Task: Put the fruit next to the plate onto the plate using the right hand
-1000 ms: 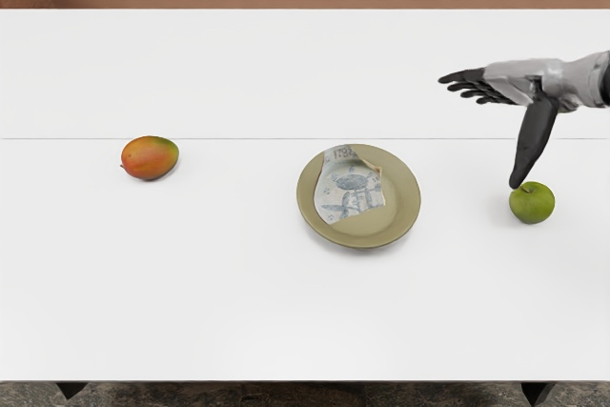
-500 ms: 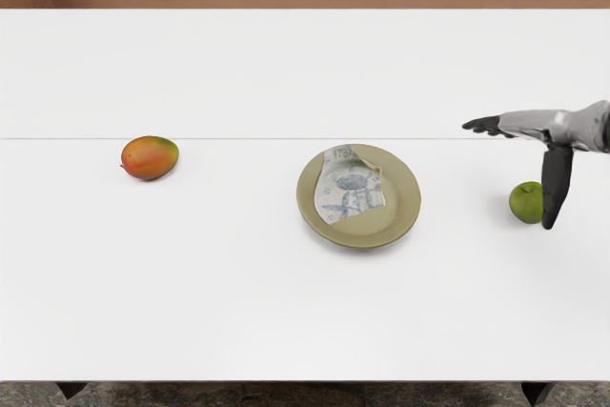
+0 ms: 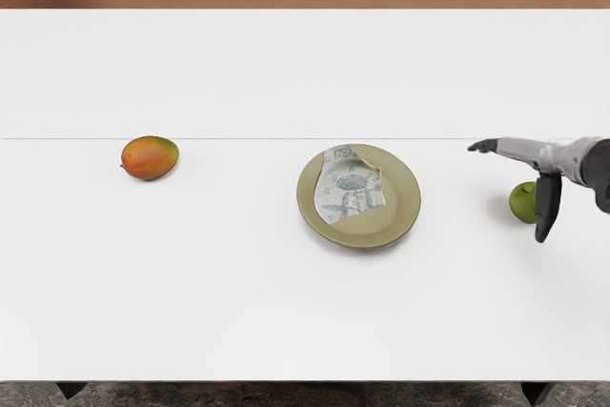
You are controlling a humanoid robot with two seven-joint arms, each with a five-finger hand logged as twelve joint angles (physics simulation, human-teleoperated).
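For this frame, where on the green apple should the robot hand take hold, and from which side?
Around its widest middle, coming down from above and the right. The green apple is round and sits alone on the table, free all round. The open right robot hand hovers over it, with the thumb hanging across its right side, so fingers would likely close on the left.

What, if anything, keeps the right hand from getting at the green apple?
Nothing visible, so probably yes: the right hand is open just above the apple, one of its fingers hanging across the apple's right side. The plate lies clear.
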